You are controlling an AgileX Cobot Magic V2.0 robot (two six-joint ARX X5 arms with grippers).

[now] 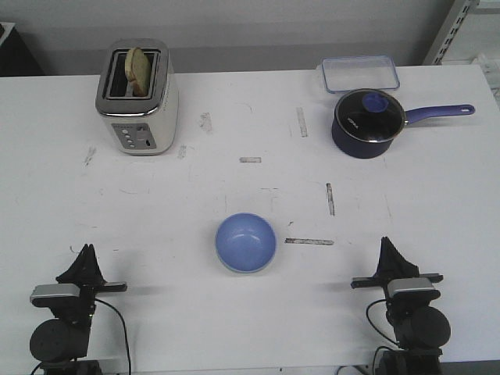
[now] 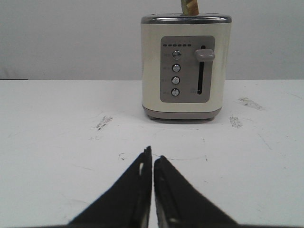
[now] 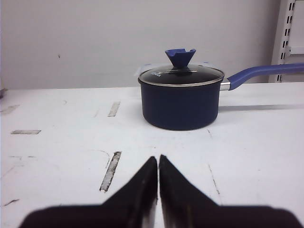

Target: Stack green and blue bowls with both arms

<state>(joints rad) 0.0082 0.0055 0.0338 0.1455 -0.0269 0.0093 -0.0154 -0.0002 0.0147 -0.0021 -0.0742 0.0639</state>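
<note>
The light blue bowl [image 1: 245, 242] sits upright at the table's middle front, between the two arms. A thin pale greenish edge [image 1: 234, 269] shows under its near rim, and I cannot tell whether it is the green bowl. No separate green bowl is in view. My left gripper [image 1: 87, 251] is held above the table at the front left, shut and empty, well left of the bowl; its tips [image 2: 152, 154] point at the toaster. My right gripper [image 1: 387, 244] is held above the table at the front right, shut and empty, well right of the bowl; its tips [image 3: 158, 158] point at the saucepan.
A cream toaster [image 1: 137, 98] with a bread slice stands at the back left and also shows in the left wrist view [image 2: 185, 66]. A dark blue lidded saucepan [image 1: 367, 121] with its long handle pointing right stands at the back right. A clear plastic container [image 1: 359, 74] lies behind it.
</note>
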